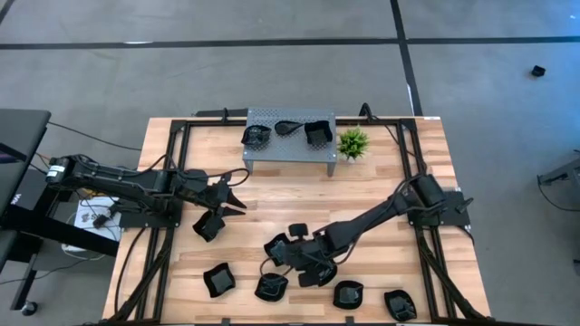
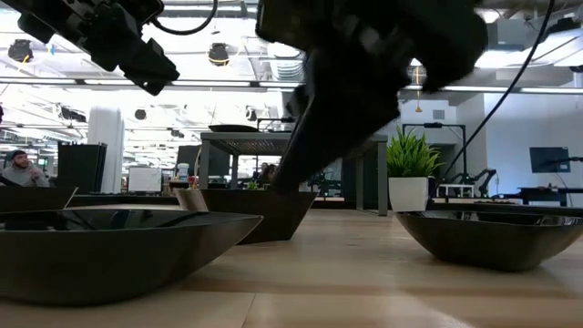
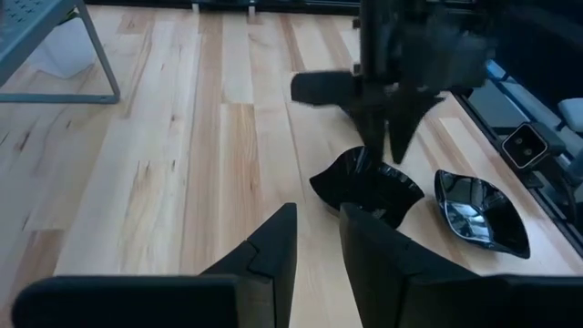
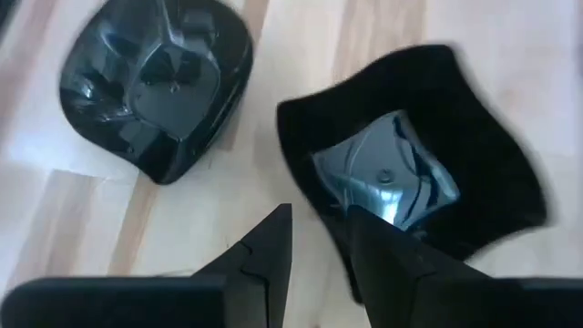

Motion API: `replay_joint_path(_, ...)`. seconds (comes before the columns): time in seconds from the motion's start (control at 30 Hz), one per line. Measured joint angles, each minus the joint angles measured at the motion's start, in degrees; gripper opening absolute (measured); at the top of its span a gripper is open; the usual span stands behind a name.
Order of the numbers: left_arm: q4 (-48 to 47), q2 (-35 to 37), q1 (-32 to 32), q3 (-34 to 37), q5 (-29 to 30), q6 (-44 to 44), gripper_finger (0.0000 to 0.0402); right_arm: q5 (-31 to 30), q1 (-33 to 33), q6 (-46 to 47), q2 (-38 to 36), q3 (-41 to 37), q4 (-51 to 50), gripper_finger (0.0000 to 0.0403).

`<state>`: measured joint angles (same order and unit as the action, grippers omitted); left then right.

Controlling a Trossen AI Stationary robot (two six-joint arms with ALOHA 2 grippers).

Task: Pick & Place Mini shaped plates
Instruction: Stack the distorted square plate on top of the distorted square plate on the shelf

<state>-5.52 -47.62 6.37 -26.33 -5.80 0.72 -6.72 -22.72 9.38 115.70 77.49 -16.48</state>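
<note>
Glossy black mini shaped plates lie on the wooden table. My right gripper (image 4: 319,246) (image 1: 283,252) slants down over a wavy-edged square plate (image 4: 410,155) (image 3: 369,187) near the table's front middle. It is open by a narrow gap, one finger outside the plate's near rim and one over its bowl. A rounded plate (image 4: 155,82) lies beside it. My left gripper (image 1: 237,195) (image 3: 319,246) hangs open and empty at the left, above the table, with a plate (image 1: 208,225) close by it. Three more plates (image 1: 288,131) rest on the grey stand (image 1: 290,156). My right gripper stands astride the wavy square plate's near rim (image 4: 314,214), coming from above at a slant. The plate rests flat on the table. Whether either finger touches the rim, I cannot tell.
More plates lie along the near edge (image 1: 220,279) (image 1: 272,288) (image 1: 348,294) (image 1: 399,303). A small green plant (image 1: 352,142) stands right of the stand at the back. Bare wood lies between the stand and the two grippers. A person shows in the room beyond (image 2: 14,169).
</note>
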Motion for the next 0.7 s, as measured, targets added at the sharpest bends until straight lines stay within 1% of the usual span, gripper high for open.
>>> replay_joint_path(0.07,0.02,0.0,0.0,0.0,-0.02,0.91,0.0088,-0.63,0.18,-1.19,0.34,-0.24,-2.54,0.0103)
replay_joint_path(0.13,0.04,0.0,0.0,0.0,-0.02,1.52,0.0088,-0.98,0.69,-1.9,1.21,0.05,-0.88,0.0103)
replay_joint_path(0.2,0.22,-0.05,0.0,0.0,-0.01,1.54,0.0088,-2.34,0.94,-2.5,1.2,-0.24,-1.76,0.0102)
replay_joint_path(0.3,0.54,0.01,0.0,-0.01,-0.02,1.69,0.0088,-2.41,1.76,-3.81,0.98,-0.04,-0.83,0.0096)
replay_joint_path(0.43,0.5,-0.04,0.01,-0.04,-0.01,1.7,0.0088,-2.12,2.46,-5.43,0.96,-0.09,-1.13,0.0066)
replay_joint_path(0.57,0.52,-0.02,0.02,-0.04,-0.02,1.67,0.0088,1.04,3.26,-5.48,0.69,-0.09,-0.91,0.0015)
replay_joint_path(0.63,0.5,-0.02,0.0,-0.04,-0.01,1.67,0.0088,1.8,3.45,-5.46,0.39,0.08,-0.88,0.0007)
replay_joint_path(0.7,0.5,-0.02,0.0,-0.04,-0.01,1.67,0.0088,1.99,3.45,-5.46,0.39,0.97,-2.12,0.0012)
